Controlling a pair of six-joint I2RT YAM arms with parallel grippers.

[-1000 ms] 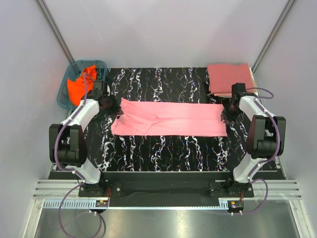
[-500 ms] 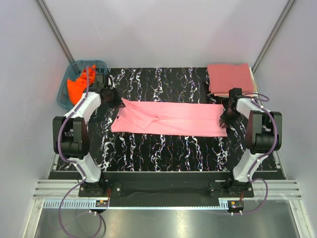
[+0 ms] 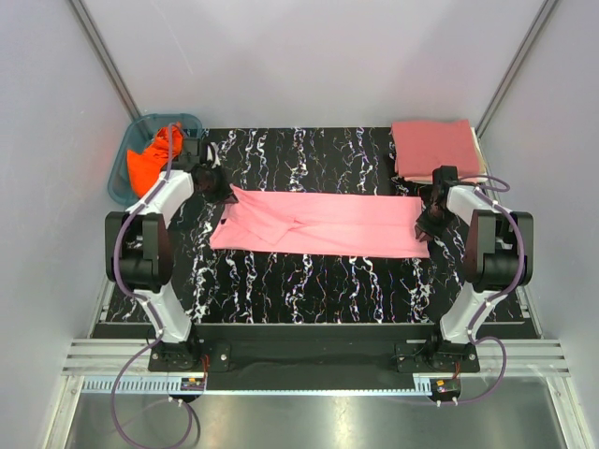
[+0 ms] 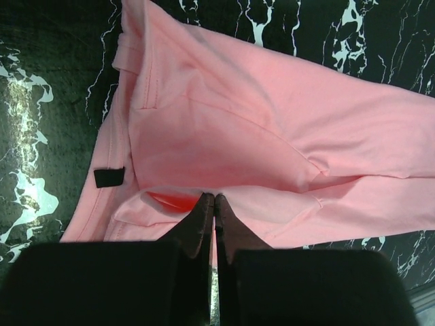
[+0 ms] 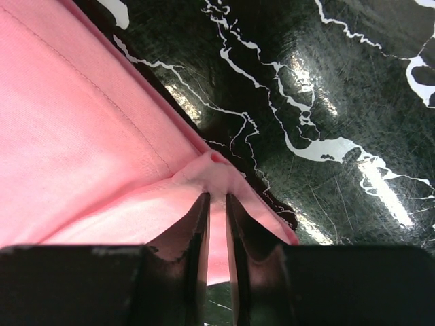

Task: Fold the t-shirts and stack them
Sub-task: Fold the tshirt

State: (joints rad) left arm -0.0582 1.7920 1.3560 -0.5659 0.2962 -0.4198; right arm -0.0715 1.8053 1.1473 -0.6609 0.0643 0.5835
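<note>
A light pink t-shirt [image 3: 318, 224] lies as a long band across the black marbled mat [image 3: 309, 281]. My left gripper [image 3: 217, 190] is at its far left corner. In the left wrist view that gripper [image 4: 215, 197] is shut, pinching the pink cloth [image 4: 272, 129] near the collar. My right gripper [image 3: 429, 217] is at the shirt's right end. There its jaws [image 5: 217, 197] are closed on a bunched fold of the pink hem [image 5: 81, 136]. A folded rose-red t-shirt [image 3: 435, 148] rests at the back right on a cream one [image 3: 480, 157]. An orange t-shirt [image 3: 150, 159] sits crumpled in the basket.
The teal basket [image 3: 120, 176] stands off the mat's back left corner, close to my left arm. The folded stack fills the back right corner, just behind my right gripper. Grey walls close in on both sides and at the back.
My left gripper has shifted a little back and right to the shirt's far left corner, and its elbow has swung in. The right gripper moved slightly down. The shirt has barely moved.
</note>
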